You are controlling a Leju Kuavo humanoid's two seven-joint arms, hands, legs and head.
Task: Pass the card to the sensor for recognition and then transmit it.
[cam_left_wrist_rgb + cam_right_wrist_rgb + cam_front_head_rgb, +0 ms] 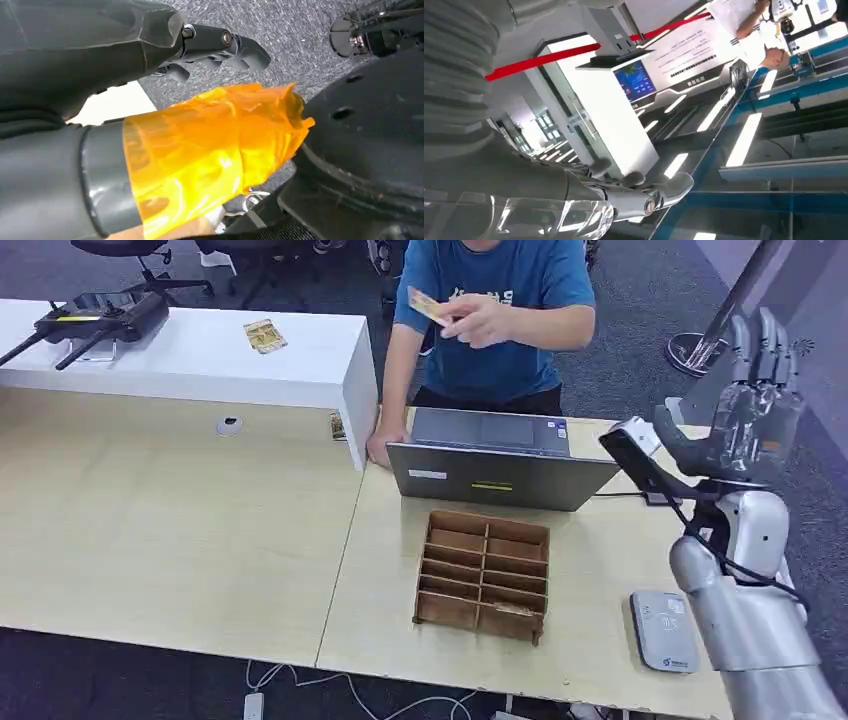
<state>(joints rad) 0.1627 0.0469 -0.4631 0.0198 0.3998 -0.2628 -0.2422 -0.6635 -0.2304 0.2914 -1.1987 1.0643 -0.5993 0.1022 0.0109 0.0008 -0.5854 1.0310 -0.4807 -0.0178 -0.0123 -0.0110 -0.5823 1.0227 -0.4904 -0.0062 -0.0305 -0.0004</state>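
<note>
You've got the small yellow-and-tan flat card [428,306] up in the person's hand [480,320], held out over the open grey laptop [495,470], well apart from your raised right robot hand [752,410]. That right robot hand stands upright beside the desk [200,530], fingers spread and holding nothing. The left robot hand [220,47] hangs low over grey carpet with its dark fingers open and holding nothing. The card looks thin, stiff and light, likely slick on its faces, so plan to pinch it flat across the free end, thumb on one face and fingers on the other, clear of the person's fingertips. It's printed, though the pattern is too small to read. The grey rounded card sensor [664,630] lies on the desk near your right arm.
</note>
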